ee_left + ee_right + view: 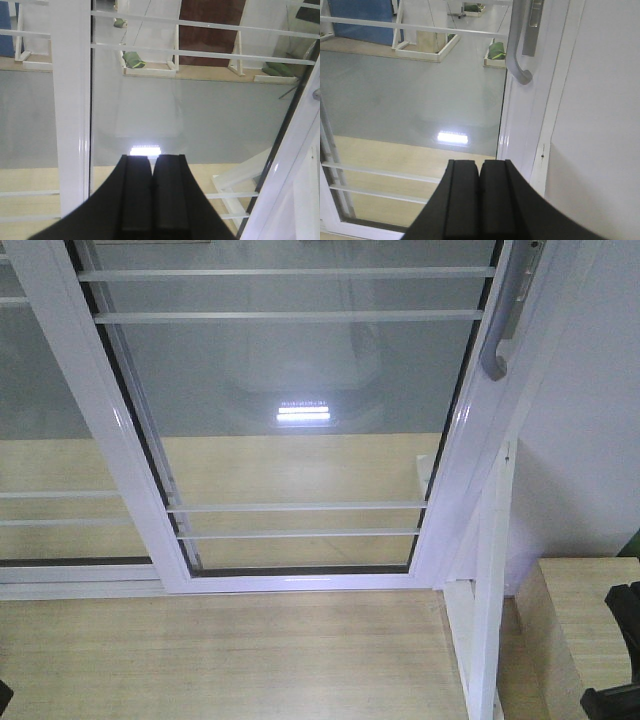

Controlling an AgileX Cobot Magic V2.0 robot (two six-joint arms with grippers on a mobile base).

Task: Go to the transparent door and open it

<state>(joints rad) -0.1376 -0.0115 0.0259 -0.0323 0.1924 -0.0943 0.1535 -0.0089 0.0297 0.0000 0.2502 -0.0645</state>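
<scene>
Both fingers-together and empty, the left gripper (151, 159) and right gripper (480, 164) faced the transparent door (300, 390), grey handle (508, 325) upper right.

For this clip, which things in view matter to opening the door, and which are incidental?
Job: transparent door, its grey handle, left gripper, right gripper, both shut.
Incidental: handleless glass panel, wooden ledge, green object beyond the glass.

transparent door (300, 390): white frame, white bars | handle (502, 330): grey | floor (200, 660): pale wood-grain
</scene>
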